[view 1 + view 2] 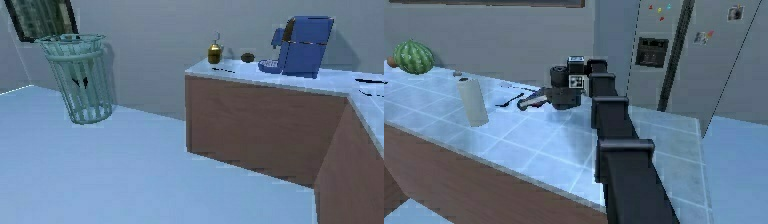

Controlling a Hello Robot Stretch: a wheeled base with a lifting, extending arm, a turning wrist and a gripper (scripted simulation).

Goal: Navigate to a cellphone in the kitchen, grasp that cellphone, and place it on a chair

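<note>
One part of the task looks done to me: the robot stands in a kitchen, close against the table [534, 140], with the fridge [674, 55] behind at about one o'clock from the gripper [529, 102]. The arm [619, 140] reaches out over the tiled top. Just at nine o'clock from the gripper lies a dark flat thing [510, 99], thin and low on the table. I judge it is the cellphone, but its shape is too small to be sure.

So the grasp seems to be the step in hand. Whether the fingers [537, 98] are apart or together I cannot tell, and I also cannot tell if they hold anything, because the dark thing lies on the table right at their tips. Whether they touch it or only hang near it is also not clear. After the grasp, the carrying and the placing on a chair are all left to do.

Farther at nine o'clock stands a white paper roll [472, 102], upright, and at ten o'clock a watermelon [414, 56] near the wall.

Several things are hard to read. The arm covers a strip of the table behind it. In the forward view a blue coffee machine [300, 47] stands on the table, and at its nine o'clock a small yellowish bottle [213, 52] and a dark round thing [247, 58] that I cannot name. A wire bin [82, 80] stands on the floor, well apart.
</note>
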